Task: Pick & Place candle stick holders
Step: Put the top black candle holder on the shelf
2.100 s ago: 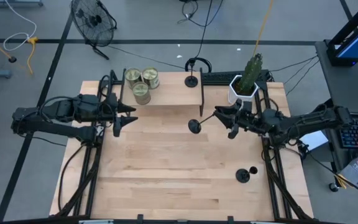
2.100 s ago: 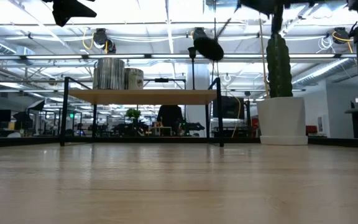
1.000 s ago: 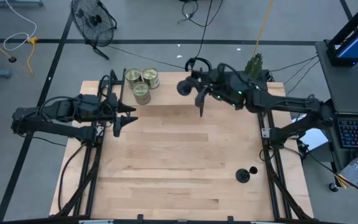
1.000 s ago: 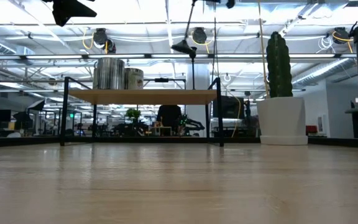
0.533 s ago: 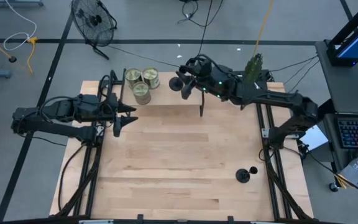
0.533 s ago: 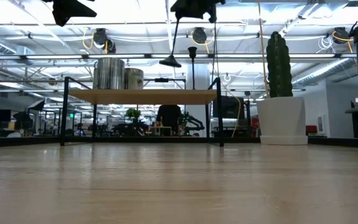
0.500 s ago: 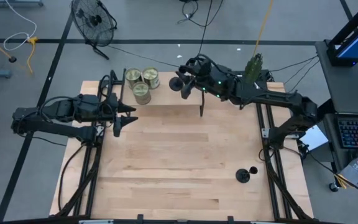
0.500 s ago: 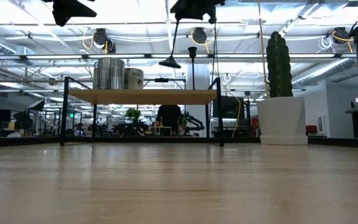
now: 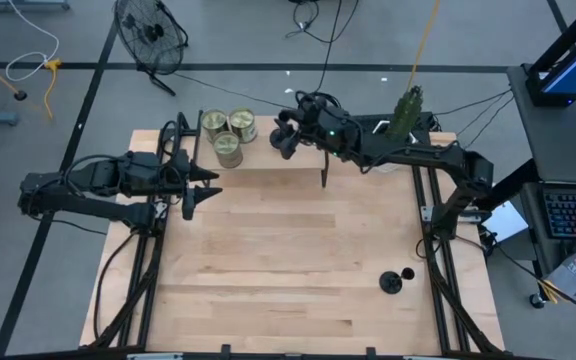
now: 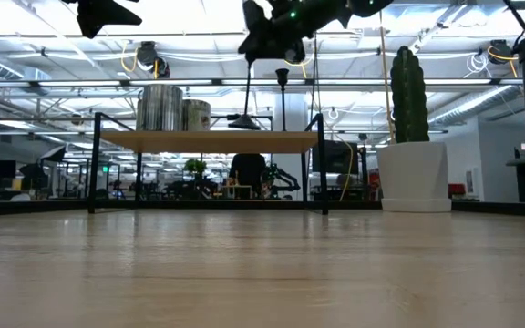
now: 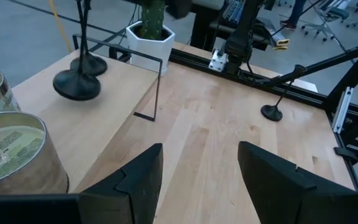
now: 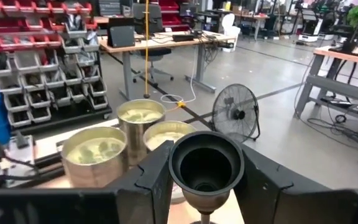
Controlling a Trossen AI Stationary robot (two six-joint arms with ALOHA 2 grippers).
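My right gripper (image 9: 294,130) reaches over the low wooden shelf (image 9: 258,160) at the table's far side and is shut on a black candle stick holder (image 10: 247,91). The holder's round base (image 11: 76,84) is at the shelf top, next to the tins; I cannot tell whether it touches. A second holder (image 10: 282,91) stands on its base on the shelf just to the right. A third (image 9: 393,281) sits on the table near the right near corner. My left gripper (image 11: 197,168) is open and empty, off the shelf's left end. My right gripper pinches the holder at its small cup top (image 12: 207,165), one finger (image 12: 157,180) on each side. The fingers slant down from the table's right. The holder hangs upright below them, its stem straight down and its base (image 10: 244,121) at shelf-top level.
Three greenish-gold tins (image 9: 228,132) stand on the shelf's left end, close to the held holder. A cactus in a white pot (image 9: 400,120) stands at the far right, behind my right arm. The shelf has thin black legs (image 10: 322,173). Bare wood lies in the table's middle (image 9: 288,250).
My right gripper has carried the holder toward the table's left, nearer the tins. The holder has stayed upright, and its base has moved from in front of the shelf to over it.
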